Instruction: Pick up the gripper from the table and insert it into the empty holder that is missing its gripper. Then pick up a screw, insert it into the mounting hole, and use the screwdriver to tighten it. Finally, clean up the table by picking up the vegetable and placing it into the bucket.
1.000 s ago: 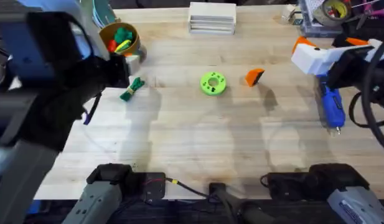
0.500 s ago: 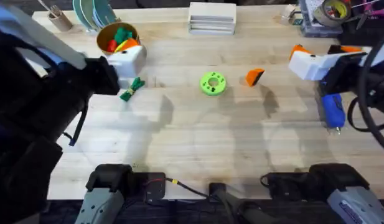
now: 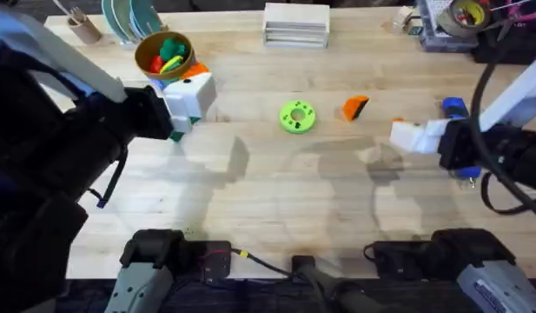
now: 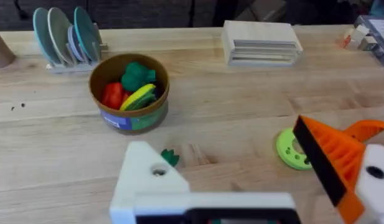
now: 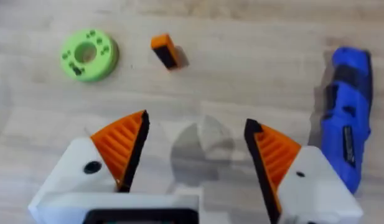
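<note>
**Bench stock: claw finger loose**

Right gripper (image 5: 195, 149): both orange ribbed pads fitted, spread wide, empty. Left gripper (image 4: 251, 186): one pad; bare white plastic holder (image 4: 151, 177) opposite, nothing held. Small orange wedge gripper finger (image 3: 355, 107), dark-ended, lies mid-table beyond; the right wrist view shows its black face. Blue pen-shaped screwdriver (image 5: 348, 140) alongside.

Pale wooden tabletop (image 3: 276, 191), and here's what lies on it: the bucket (image 3: 164, 55) far left, a bright-green disc (image 3: 297, 116) mid-table, the orange gripper (image 3: 355, 107) just beside it, the blue screwdriver (image 5: 348, 140) out right, a white slatted block (image 3: 295, 23) along the far edge.
</note>
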You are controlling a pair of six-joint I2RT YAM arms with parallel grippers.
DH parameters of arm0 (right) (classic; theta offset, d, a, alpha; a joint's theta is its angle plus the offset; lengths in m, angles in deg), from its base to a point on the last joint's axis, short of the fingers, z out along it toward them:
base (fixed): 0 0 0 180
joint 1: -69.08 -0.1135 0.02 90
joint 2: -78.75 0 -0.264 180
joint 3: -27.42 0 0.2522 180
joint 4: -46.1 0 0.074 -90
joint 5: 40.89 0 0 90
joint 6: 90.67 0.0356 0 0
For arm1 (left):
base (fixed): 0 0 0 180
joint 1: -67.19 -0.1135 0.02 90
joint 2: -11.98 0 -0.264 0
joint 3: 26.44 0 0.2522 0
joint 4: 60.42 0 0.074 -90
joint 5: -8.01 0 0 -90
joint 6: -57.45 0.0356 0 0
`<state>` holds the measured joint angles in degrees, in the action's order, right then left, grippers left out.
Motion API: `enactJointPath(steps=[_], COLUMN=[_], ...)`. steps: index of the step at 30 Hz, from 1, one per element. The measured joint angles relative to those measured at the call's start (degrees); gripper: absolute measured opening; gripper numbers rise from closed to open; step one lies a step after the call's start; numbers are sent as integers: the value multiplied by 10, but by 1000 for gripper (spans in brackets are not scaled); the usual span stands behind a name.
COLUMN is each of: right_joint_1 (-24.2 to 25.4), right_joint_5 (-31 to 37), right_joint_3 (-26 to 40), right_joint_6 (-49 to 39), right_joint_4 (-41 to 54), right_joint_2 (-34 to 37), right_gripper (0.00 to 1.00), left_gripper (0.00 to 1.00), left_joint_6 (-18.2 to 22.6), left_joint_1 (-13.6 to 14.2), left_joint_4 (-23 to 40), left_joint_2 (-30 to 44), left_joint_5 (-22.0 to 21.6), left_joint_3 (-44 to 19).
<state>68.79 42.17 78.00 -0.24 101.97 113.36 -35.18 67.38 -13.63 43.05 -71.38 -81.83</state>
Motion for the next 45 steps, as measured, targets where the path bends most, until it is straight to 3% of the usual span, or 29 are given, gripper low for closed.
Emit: enactJointPath(steps=[11,15,16,21,29,37,45], right_joint_1=[0,0,0,0,0,0,0], right_joint_5=[0,0,0,0,0,0,0], right_joint_3=[0,0,0,0,0,0,0], right_joint_6=[0,0,0,0,0,0,0], right_joint_4=[199,204,204,204,204,204,204], right_joint_2=[0,0,0,0,0,0,0], right_gripper=[991,992,990,991,991,991,992], left_gripper=[993,993,993,993,993,994,993], left_joint_6=[0,0,0,-1,0,0,0], left_joint_1=[0,0,0,0,0,0,0], left_joint_4=[1,-30,-93,-194,-261,-331,-403], left_joint_2=[0,-7,-37,-104,-215,-300,-309], left_joint_5=[31,37,40,45,60,79,93], left_joint_3=[0,10,45,114,238,323,380])
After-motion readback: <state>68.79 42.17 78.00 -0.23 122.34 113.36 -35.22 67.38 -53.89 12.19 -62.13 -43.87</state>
